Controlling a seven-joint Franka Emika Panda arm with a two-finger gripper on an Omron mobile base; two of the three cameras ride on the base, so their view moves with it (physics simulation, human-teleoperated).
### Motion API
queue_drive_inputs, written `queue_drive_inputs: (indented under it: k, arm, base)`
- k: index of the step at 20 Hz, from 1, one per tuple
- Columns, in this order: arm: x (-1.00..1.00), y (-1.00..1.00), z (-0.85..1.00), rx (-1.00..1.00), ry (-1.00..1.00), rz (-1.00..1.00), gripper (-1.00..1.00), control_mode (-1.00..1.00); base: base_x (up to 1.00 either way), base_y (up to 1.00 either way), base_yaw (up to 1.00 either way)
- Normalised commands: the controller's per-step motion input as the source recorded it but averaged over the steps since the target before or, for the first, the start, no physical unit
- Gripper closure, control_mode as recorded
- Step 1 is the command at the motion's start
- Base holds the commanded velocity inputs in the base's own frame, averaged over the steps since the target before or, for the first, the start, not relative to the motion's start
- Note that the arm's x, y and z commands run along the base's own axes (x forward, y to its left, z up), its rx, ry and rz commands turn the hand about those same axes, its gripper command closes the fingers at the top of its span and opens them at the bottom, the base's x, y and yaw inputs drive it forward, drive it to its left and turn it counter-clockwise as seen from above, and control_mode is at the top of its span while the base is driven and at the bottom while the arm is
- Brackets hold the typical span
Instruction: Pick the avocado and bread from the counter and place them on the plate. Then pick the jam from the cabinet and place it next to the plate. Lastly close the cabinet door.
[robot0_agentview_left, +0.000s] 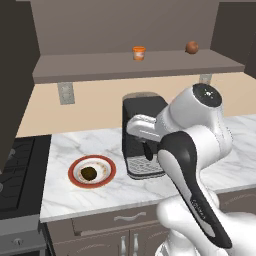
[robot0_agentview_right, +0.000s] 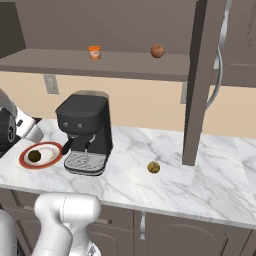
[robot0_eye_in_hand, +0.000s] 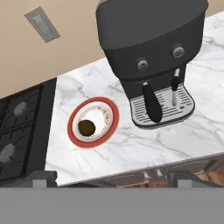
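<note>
The dark avocado (robot0_agentview_left: 88, 173) (robot0_agentview_right: 34, 156) (robot0_eye_in_hand: 86, 127) lies on the red-rimmed plate (robot0_agentview_left: 75, 170) (robot0_agentview_right: 25, 161) (robot0_eye_in_hand: 73, 131) at the left of the marble counter (robot0_agentview_left: 65, 145) (robot0_agentview_right: 150, 195) (robot0_eye_in_hand: 131, 148). Farther right on the counter, past the coffee machine, rests the tan bread (robot0_agentview_right: 153, 167). The orange jam (robot0_agentview_left: 138, 53) (robot0_agentview_right: 94, 52) stands on the shelf of the cabinet (robot0_agentview_left: 125, 65), whose door (robot0_agentview_right: 200, 75) hangs open. My gripper (robot0_eye_in_hand: 114, 180) is open and holds nothing, high over the counter's front edge, right of the plate.
A black coffee machine (robot0_agentview_left: 142, 135) (robot0_agentview_right: 87, 130) (robot0_eye_in_hand: 151, 52) stands right beside the plate. A reddish-brown ball (robot0_agentview_left: 192, 47) (robot0_agentview_right: 157, 50) sits on the shelf right of the jam. A stove (robot0_agentview_left: 15, 170) (robot0_eye_in_hand: 17, 127) borders the counter on the left.
</note>
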Motion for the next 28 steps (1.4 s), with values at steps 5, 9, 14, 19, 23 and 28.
queue_drive_inputs:
  k: [5,9,14,19,23,28]
  arm:
    - [0.00,-0.43,0.09,0.01,0.09,0.00,-1.00,-1.00]
    - [0.00,-0.33,0.04,0.02,0.05,0.00,-1.00,-1.00]
    - [0.00,-0.34,0.00,-0.02,0.00,0.00,-1.00,-1.00]
    - [0.00,-0.34,0.00,-0.08,0.00,0.00,-1.00,-1.00]
    - [0.00,-0.32,0.00,-0.10,0.00,0.00,-1.00,-1.00]
    - [0.00,-0.33,0.00,-0.09,0.00,0.00,-1.00,-1.00]
  base:
    - [0.00,0.00,0.00]
    - [0.00,0.00,0.00]
    - [0.00,0.00,0.00]
    - [0.00,0.00,0.00]
    - [0.00,0.00,0.00]
    - [0.00,0.00,0.00]
